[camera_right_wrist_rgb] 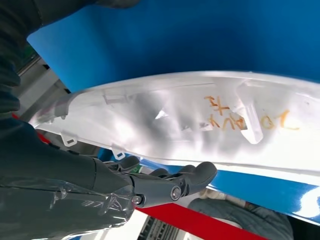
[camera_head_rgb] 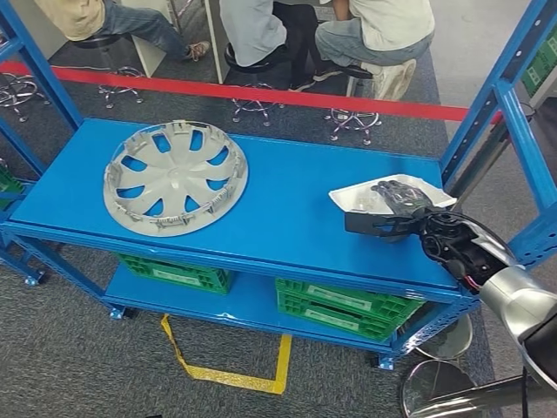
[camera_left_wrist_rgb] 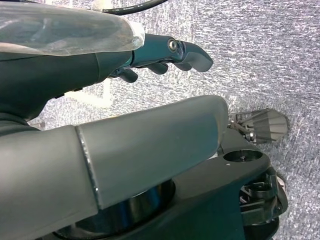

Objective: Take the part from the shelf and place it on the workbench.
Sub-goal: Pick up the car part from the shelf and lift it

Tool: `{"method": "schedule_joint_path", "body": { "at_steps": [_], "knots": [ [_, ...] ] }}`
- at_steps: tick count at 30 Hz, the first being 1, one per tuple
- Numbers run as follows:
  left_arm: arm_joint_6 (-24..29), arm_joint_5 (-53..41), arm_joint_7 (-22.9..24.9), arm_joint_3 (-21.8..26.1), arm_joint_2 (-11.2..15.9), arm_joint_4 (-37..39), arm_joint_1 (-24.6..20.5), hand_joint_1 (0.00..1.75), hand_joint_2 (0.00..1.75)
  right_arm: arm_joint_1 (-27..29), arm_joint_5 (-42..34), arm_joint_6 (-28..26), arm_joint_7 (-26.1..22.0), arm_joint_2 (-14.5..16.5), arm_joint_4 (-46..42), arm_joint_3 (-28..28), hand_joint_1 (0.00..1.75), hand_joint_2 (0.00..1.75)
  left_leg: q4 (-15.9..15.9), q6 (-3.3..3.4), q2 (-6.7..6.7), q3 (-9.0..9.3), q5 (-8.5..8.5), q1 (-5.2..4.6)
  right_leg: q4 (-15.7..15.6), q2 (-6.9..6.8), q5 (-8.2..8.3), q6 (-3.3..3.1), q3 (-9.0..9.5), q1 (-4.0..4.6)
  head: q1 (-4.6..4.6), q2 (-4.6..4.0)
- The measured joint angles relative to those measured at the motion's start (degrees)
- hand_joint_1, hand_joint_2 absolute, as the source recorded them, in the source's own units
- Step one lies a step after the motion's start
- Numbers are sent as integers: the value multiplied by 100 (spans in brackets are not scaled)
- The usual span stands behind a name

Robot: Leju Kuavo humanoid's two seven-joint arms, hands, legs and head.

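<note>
White part (camera_head_rgb: 358, 196) under right robot hand (camera_head_rgb: 394, 209)

Smooth painted metal is being shown by the blue shelf (camera_head_rgb: 289, 200), glossy pale plastic by the part (camera_right_wrist_rgb: 211, 120), and matt silver plastic by the hubcap (camera_head_rgb: 175, 177).

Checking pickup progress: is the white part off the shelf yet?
Not lifted: the white part lies on the blue shelf, right hand at it.

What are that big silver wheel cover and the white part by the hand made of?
Wheel cover: probably silver-painted plastic, judging by the matte sheen and thin moulded clips along its rim. White part: likely thin glossy plastic, with small moulded tabs and orange marker writing. Neither is certain.
</note>
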Motion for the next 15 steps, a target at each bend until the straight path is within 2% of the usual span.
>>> {"method": "schedule_joint_path", "body": {
  "at_steps": [15],
  "knots": [
    [-25, 18, -7, 0, 38, 0, 15, 0, 0, -184, 23, 0, -33, 153, 217, 167, 0, 175, -1, 0, 0, -2, 0, 3, 0, 0, -2, -1, -2, 2, 1, -1]
  ]
}}
